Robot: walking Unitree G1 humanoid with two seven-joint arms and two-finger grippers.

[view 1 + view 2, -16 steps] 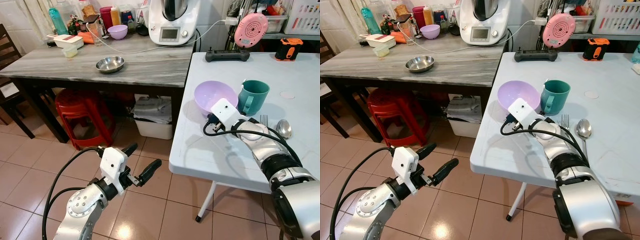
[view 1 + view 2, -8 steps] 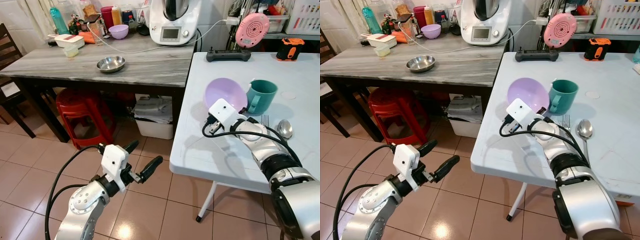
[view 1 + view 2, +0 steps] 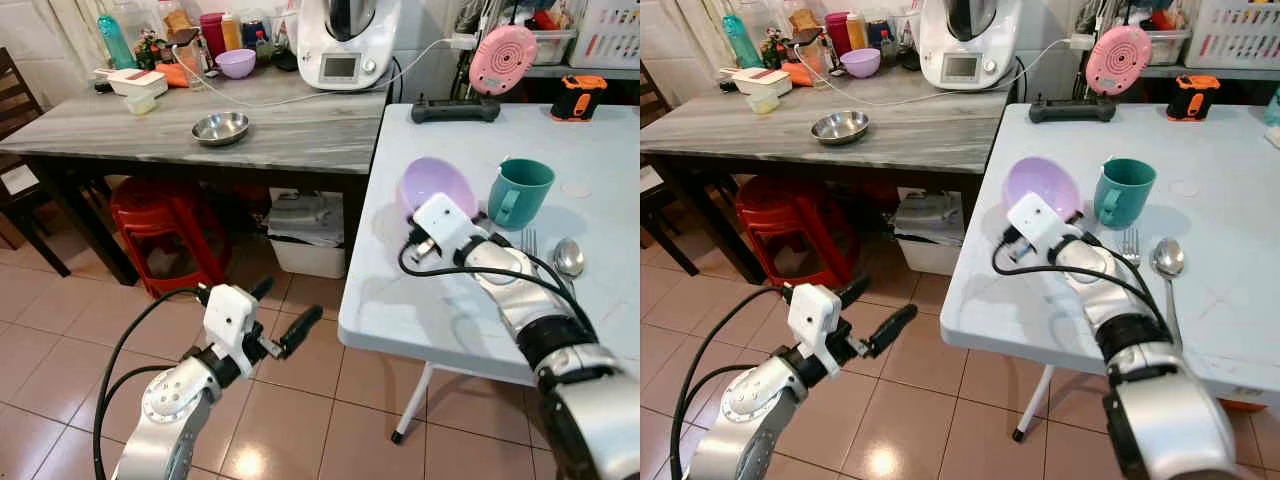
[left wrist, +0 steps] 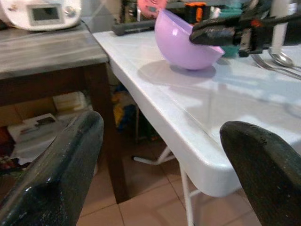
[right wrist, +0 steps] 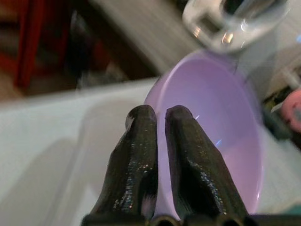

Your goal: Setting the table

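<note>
A lilac bowl (image 3: 430, 185) stands tilted on its edge on the white table (image 3: 440, 310), its opening turned away from the table's left edge. My right gripper (image 5: 157, 115) is shut on the bowl's near rim, one finger inside and one outside; its wrist (image 3: 440, 218) sits just in front of the bowl. A teal mug (image 3: 520, 192) stands right of the bowl, with a fork (image 3: 528, 240) and a spoon (image 3: 568, 257) in front of it. My left gripper (image 3: 288, 312) hangs open over the tiled floor, left of the table, with nothing in it; the left wrist view also shows the bowl (image 4: 181, 44).
A grey-topped side table (image 3: 300, 130) to the left carries a steel bowl (image 3: 220, 127) and a white kitchen machine (image 3: 345, 40). Under it are a red stool (image 3: 165, 235) and a white box (image 3: 310, 240). A black controller (image 3: 455, 108) lies at the white table's far end.
The bowl has tipped further onto its edge and shifted a little left, away from the mug, held by my right gripper. The left arm has barely moved.
</note>
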